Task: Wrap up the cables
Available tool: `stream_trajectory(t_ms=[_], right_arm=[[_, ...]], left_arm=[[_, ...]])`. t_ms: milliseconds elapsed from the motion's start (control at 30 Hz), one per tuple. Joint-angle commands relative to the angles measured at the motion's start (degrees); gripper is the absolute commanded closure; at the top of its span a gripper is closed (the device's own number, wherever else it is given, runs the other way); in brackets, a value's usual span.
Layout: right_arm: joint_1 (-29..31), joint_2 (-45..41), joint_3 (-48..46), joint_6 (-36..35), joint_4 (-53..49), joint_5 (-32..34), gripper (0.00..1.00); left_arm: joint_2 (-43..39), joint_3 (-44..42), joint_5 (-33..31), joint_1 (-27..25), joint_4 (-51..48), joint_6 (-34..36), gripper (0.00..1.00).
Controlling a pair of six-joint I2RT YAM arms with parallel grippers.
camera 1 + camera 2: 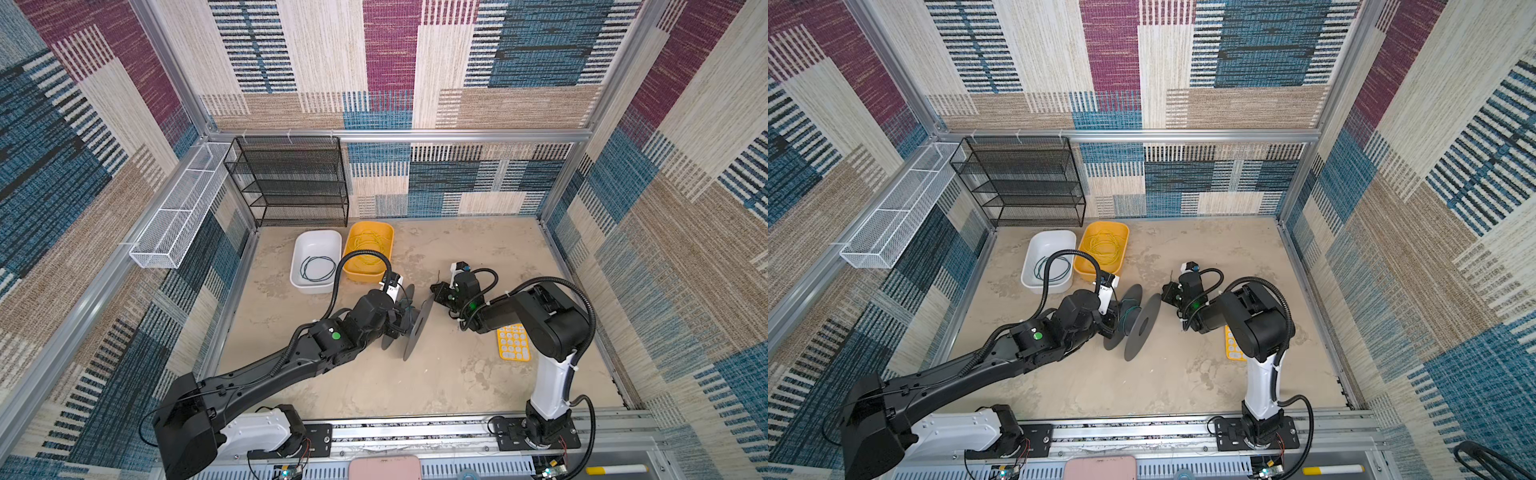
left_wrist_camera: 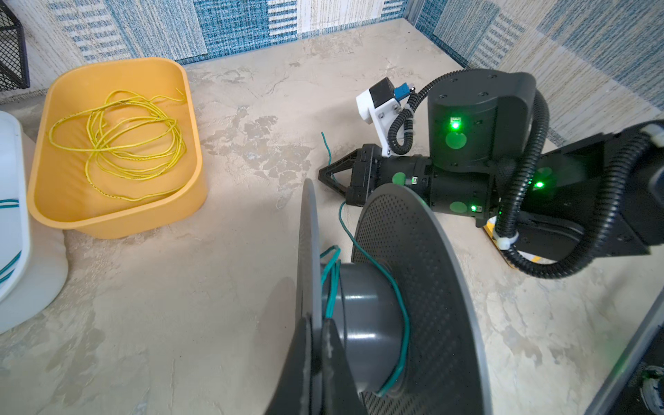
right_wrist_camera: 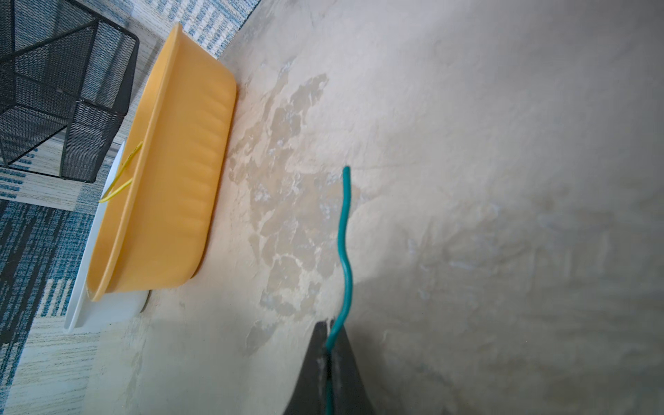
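Far left, a white tub [image 1: 316,245] holds a dark cable [image 1: 302,269]; just right of it, a yellow tub [image 2: 118,222] holds a yellow cable [image 2: 94,143]. Mid-table, the left gripper [image 2: 319,363] clamps a flange of the spool [image 2: 366,316]. A teal cable [image 2: 404,323], partly wound on the hub, runs right to the right gripper [image 2: 332,178], whose fingers pinch it tight.

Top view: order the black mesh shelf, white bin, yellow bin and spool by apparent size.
1. Black mesh shelf, clearly largest.
2. White bin and yellow bin: look alike, unranked.
3. Spool: seen edge-on and partly hidden, so unsure.
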Motion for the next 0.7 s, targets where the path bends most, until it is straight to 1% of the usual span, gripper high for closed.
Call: stream_trajectory(t_ms=[0, 167, 433, 533, 567, 600, 633, 667], right_arm=[[0.1, -0.8, -0.3, -0.4, 0.5, 0.4, 1.0], [0.1, -2.2, -0.6, -0.6, 0.6, 0.4, 1.0], [0.2, -2.9, -0.9, -0.2, 0.9, -0.3, 1.0], [0.6, -2.6, -0.8, 0.4, 1.3, -0.1, 1.0], [0.8, -2.5, -0.8, 0.6, 1.4, -0.2, 1.0], [0.9, -2.4, -0.9, 0.7, 1.4, -0.1, 1.0], [1.0, -2.5, -0.9, 0.8, 1.6, 0.2, 1.0], [1.0, -2.6, -0.9, 0.7, 1.5, 0.3, 1.0]], left_arm=[[2.4, 0.3, 3.6, -0.5, -18.2, -1.8, 0.98], [3.1, 1.2, 3.8, -0.5, -20.7, -2.2, 0.97], [3.1, 0.1, 5.8, -1.0, -20.9, -3.3, 0.88], [3.6, -0.2, 7.1, -1.5, -20.9, -3.6, 0.87], [3.8, -0.3, 7.1, -1.8, -20.9, -3.9, 0.87], [3.9, -0.4, 7.0, -2.2, -20.9, -4.0, 0.91], [3.7, -0.8, 5.3, -2.6, -21.2, -4.7, 1.0], [3.0, -1.4, 4.2, -2.9, -21.0, -5.1, 1.0]])
